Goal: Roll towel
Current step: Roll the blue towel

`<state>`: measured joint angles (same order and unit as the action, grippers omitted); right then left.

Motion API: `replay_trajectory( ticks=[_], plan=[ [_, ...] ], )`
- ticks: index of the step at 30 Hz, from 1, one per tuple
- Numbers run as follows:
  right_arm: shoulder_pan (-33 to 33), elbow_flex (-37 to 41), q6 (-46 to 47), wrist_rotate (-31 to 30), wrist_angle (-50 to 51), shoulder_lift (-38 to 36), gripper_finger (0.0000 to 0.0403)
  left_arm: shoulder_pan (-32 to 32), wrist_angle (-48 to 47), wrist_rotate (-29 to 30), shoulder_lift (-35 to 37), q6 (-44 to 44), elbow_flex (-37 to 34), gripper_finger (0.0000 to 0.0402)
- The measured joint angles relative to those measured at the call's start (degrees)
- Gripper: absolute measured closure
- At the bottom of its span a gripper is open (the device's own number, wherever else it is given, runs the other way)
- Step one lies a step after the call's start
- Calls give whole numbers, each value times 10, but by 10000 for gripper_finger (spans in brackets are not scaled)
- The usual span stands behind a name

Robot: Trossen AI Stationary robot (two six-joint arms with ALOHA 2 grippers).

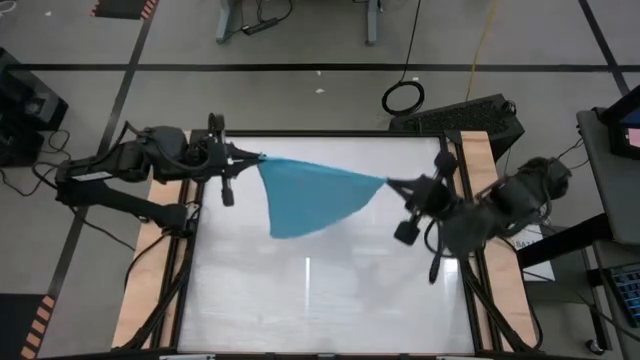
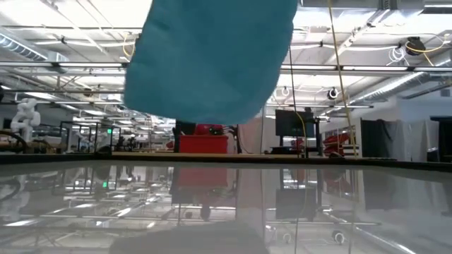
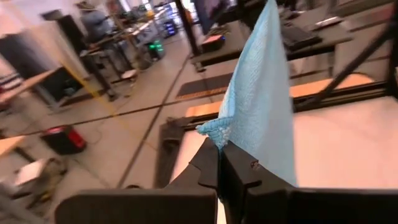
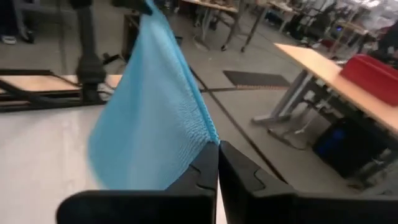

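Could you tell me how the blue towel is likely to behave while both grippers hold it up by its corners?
The towel is probably floppy: between the left gripper and the right gripper its free edge sags. It looks light, since pinched corners carry it. It may swing when moved, as it hangs above the table.

High camera: overhead, facing straight down, far enough to take in the whole white table point(image 1: 330, 290), both arms and the surrounding floor. Low camera: at tabletop height, looking level across the glossy surface point(image 2: 226, 212) into the workshop behind. Each wrist camera sits close behind its own fingers, left gripper point(image 3: 219, 163), right gripper point(image 4: 218, 163), looking out along them over the table edge. All four views share the turquoise towel point(image 1: 310, 195) stretched between the arms; it hangs near the low lens point(image 2: 212, 56).
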<state>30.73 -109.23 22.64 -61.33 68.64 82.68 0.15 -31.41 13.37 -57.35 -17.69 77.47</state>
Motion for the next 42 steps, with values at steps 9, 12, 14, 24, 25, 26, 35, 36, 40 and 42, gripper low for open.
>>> replay_trajectory(
  ticks=[9, 12, 14, 24, 25, 26, 35, 36, 40, 42],
  plan=[
    [-182, 0, -79, 117, 41, -3, 403, 89, 15, 49, -69, -25, 0, 401],
    [-235, 0, -139, 148, 37, 6, 403, 127, 50, 52, -99, -42, -1, 401],
    [-254, 0, -165, 154, 23, 7, 403, 145, 80, 51, -106, -42, -1, 401],
    [-206, 72, -97, 390, 6, 5, 403, 102, -65, -107, -91, -5, -7, 401],
    [-195, 99, -86, 415, -7, 6, 403, 90, -86, -112, -94, 6, -16, 401],
    [-184, 130, -77, 435, -25, 6, 403, 76, -98, -117, -97, 16, -29, 401],
    [-94, 455, 24, 599, -408, 13, 403, -58, -52, -134, -130, 172, -228, 401],
    [-86, 482, 41, 604, -440, 16, 403, -73, -33, -135, -137, 192, -251, 401],
    [-53, 568, 101, 614, -553, 28, 403, -139, 60, -144, -171, 275, -322, 401],
    [-37, 594, 128, 615, -601, 35, 403, -174, 100, -157, -196, 307, -341, 401]
  ],
)
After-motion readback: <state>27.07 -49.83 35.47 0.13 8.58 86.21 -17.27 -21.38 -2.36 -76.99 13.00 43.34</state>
